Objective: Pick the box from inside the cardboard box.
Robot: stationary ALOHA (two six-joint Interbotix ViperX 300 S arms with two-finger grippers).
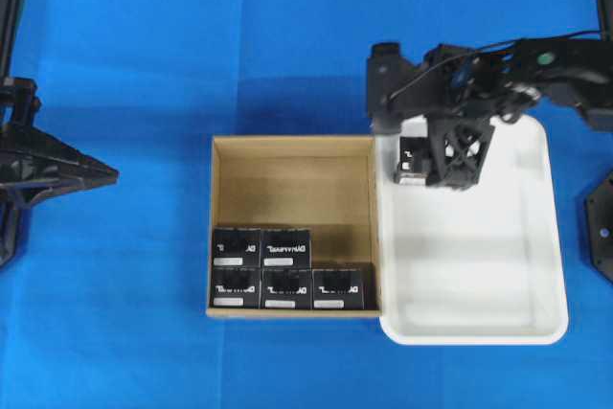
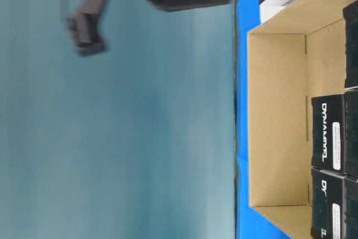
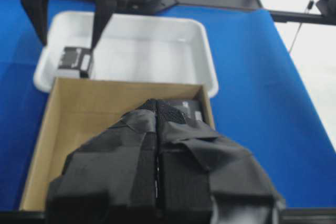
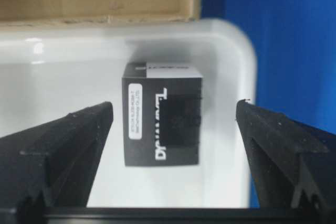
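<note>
Box [image 4: 163, 121], small and black with white lettering and a white label strip, lies on the floor of the white plastic tray [image 1: 498, 323], in the corner nearest the cardboard box [image 1: 292, 184]. It sits apart from the right gripper [image 4: 173, 124], whose two black fingers [image 4: 68, 145] stand wide on either side of it without touching it. In the overhead view the right gripper [image 1: 450, 155] hangs over that same tray corner, partly hiding the box [image 1: 412, 160].

Five more black boxes [image 1: 287, 270] of the same kind are in the brown carton, packed against its near wall: three in the front row, two behind them on the left. The rest of the carton floor is bare cardboard. Carton and tray stand side by side, touching, on the blue table cover [image 1: 115, 332].

The left gripper [image 3: 157, 171] has its taped fingers pressed together, holding nothing, and it points toward the carton from the left side, well apart from it.
</note>
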